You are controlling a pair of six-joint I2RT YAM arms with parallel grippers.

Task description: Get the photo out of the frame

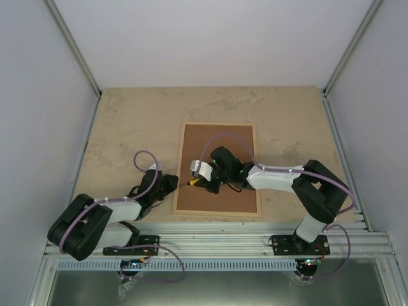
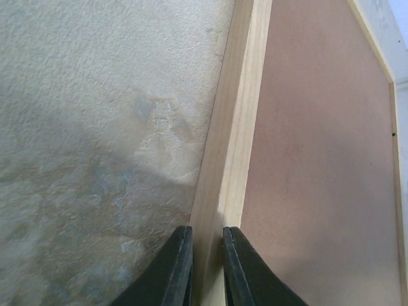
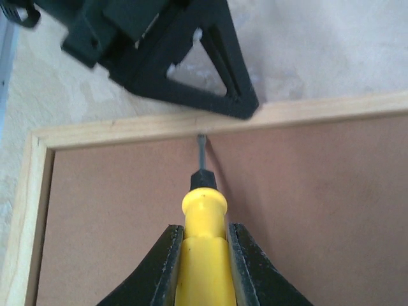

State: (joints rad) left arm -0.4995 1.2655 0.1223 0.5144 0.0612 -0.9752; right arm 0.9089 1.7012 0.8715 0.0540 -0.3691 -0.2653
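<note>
**Screwdriver tip at the frame's left rail, both tools gripping**

The right tool (image 3: 204, 232) is closed firmly round the yellow handle of a screwdriver (image 3: 204, 207) — its two dark fingers press against either side of the handle, with no gap showing. The screwdriver's thin metal shaft points out ahead of the fingers, and its tip meets the seam where the brown backing board (image 3: 319, 204) joins the inner edge of the pale wooden rail.

Just beyond that tip, on the same rail, sits the left tool (image 3: 167, 58). Its own wrist camera shows its fingers (image 2: 173, 268) nearly together, one on each side of the thin wood moulding and touching it, so it is clamped on the rail with one finger on the counter side and the other on the board side.

The frame (image 1: 218, 125) lies flat, back side up, in the middle of the counter (image 1: 127, 121), ahead of the two arm bases and between them, its long sides running away from them. The backing board fills it from rail to rail. Both tools work at the left long rail, toward the near-left corner — the left arm reaches in from outside the frame, and the right arm reaches across the board. The photo cannot be seen; only the board shows inside the moulding.
</note>
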